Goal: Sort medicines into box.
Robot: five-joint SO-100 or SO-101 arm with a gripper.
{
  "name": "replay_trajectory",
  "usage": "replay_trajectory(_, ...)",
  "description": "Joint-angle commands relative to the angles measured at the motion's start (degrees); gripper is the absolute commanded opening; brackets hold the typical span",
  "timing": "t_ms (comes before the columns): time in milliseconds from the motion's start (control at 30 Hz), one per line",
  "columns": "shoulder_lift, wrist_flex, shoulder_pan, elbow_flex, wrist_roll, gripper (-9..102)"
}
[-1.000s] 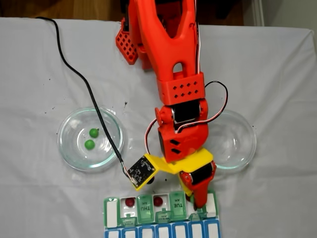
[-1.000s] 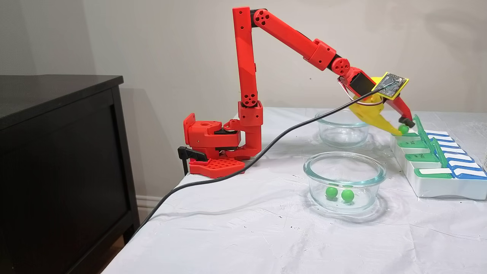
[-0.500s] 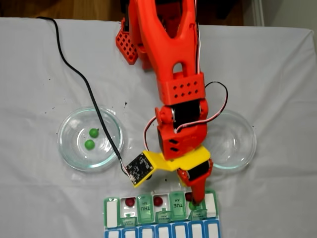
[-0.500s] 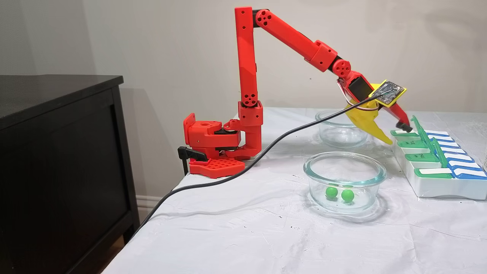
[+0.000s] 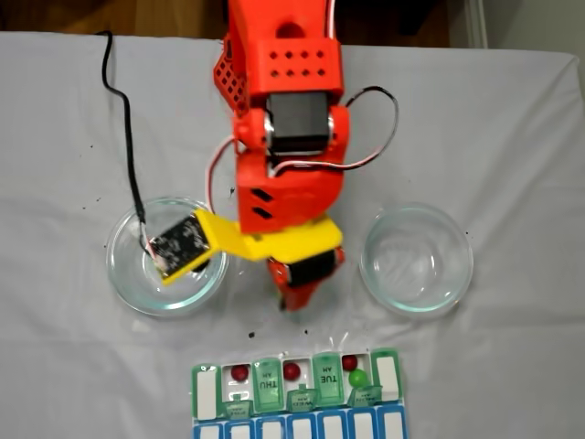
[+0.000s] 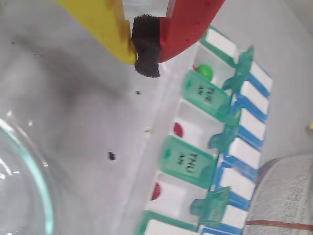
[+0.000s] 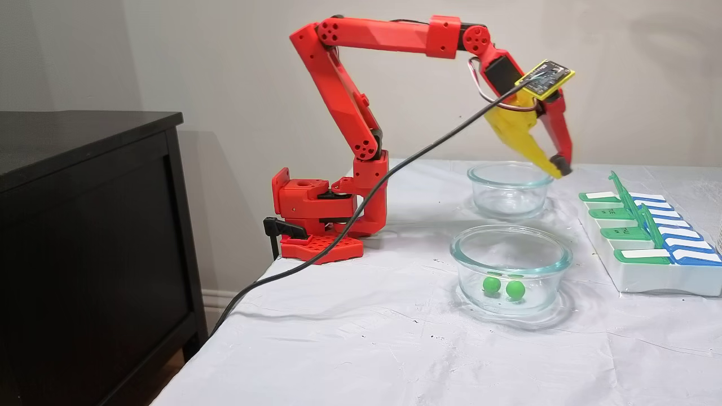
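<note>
The box (image 5: 206,393) lies at the near table edge, with several green lids open. Its compartments hold three dark red medicines (image 5: 239,372) (image 5: 292,370) (image 5: 349,362) and one green medicine (image 5: 357,377). The wrist view shows the green ball (image 6: 205,71) and two red ones (image 6: 178,129) in the box (image 6: 195,166). Two more green medicines (image 7: 492,285) (image 7: 515,289) sit in the nearer glass dish (image 7: 510,251). My gripper (image 5: 291,302) (image 7: 558,167) (image 6: 145,54) hangs shut and empty above the cloth, back from the box and between the two dishes.
An empty glass dish (image 5: 457,265) (image 7: 509,189) stands on the right in the top-down fixed view. The left dish (image 5: 123,274) is partly covered by the wrist camera board (image 5: 183,245). A black cable (image 5: 123,119) runs across the cloth. A dark cabinet (image 7: 84,225) stands beside the table.
The gripper let a green ball drop into the box's second compartment from the right end, then rose and drew back toward the base, closing. The arm folded upward.
</note>
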Motion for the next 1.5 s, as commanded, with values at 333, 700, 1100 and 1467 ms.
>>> replay_trajectory(333, -2.2, 18.1, 19.4, -9.3, -29.9, 0)
replay_trajectory(700, -10.4, 22.9, 29.3, -18.2, -50.6, 3)
replay_trajectory(1100, -16.4, 19.7, 27.9, -17.1, -52.4, 15)
replay_trajectory(1467, -22.1, 17.9, 27.9, -17.8, -51.1, 16)
